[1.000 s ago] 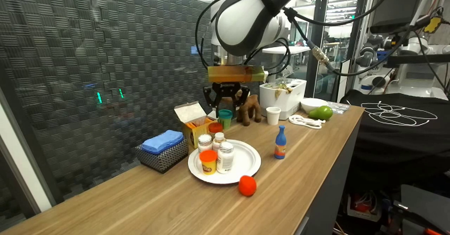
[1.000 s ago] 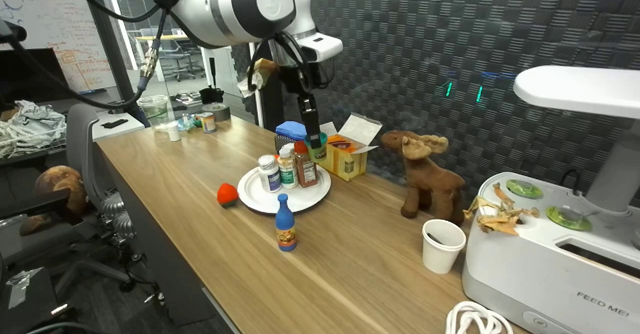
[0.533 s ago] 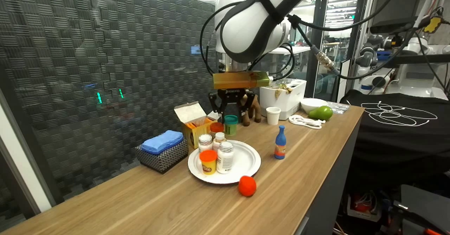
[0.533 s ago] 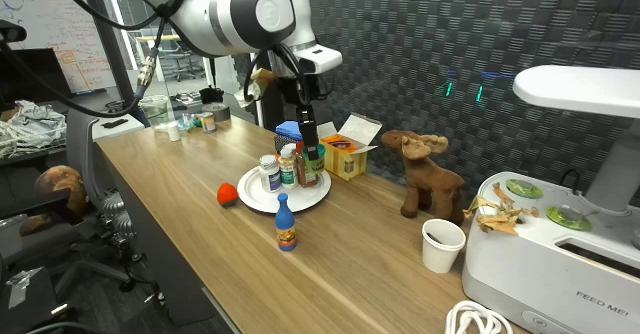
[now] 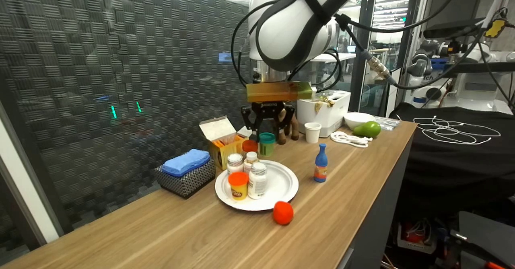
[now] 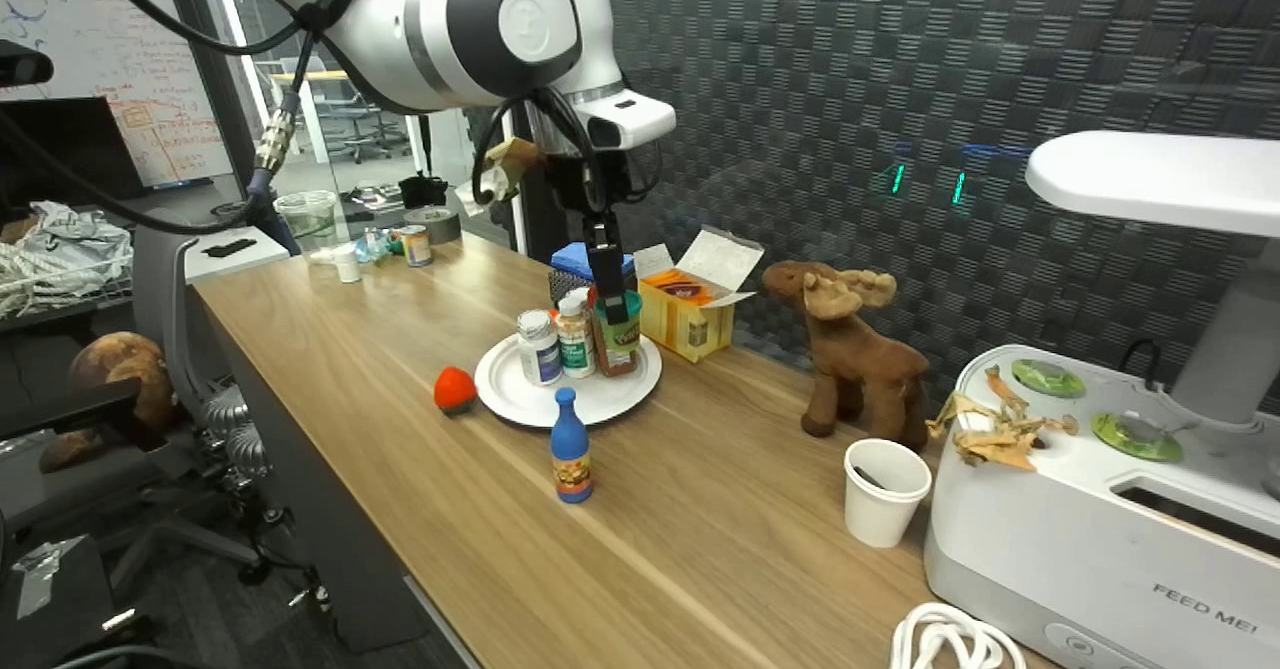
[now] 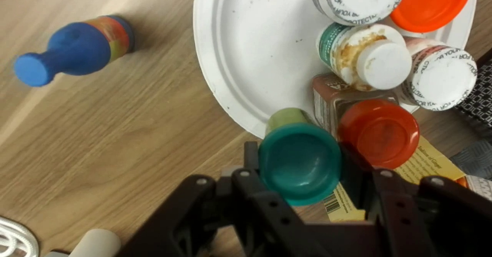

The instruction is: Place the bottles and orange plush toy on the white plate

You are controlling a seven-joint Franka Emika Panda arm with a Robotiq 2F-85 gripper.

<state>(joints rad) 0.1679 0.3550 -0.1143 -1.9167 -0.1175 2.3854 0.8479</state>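
The jaws clasp the green tub [image 7: 300,163] — best bring it well over the white plate [image 7: 265,57] before lowering, upright and clear of the red-capped jar [image 7: 378,132]

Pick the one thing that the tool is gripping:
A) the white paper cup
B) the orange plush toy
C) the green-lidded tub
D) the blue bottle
C: in the wrist view, the tool holds the green-lidded tub between its jaws, one on each side of it.
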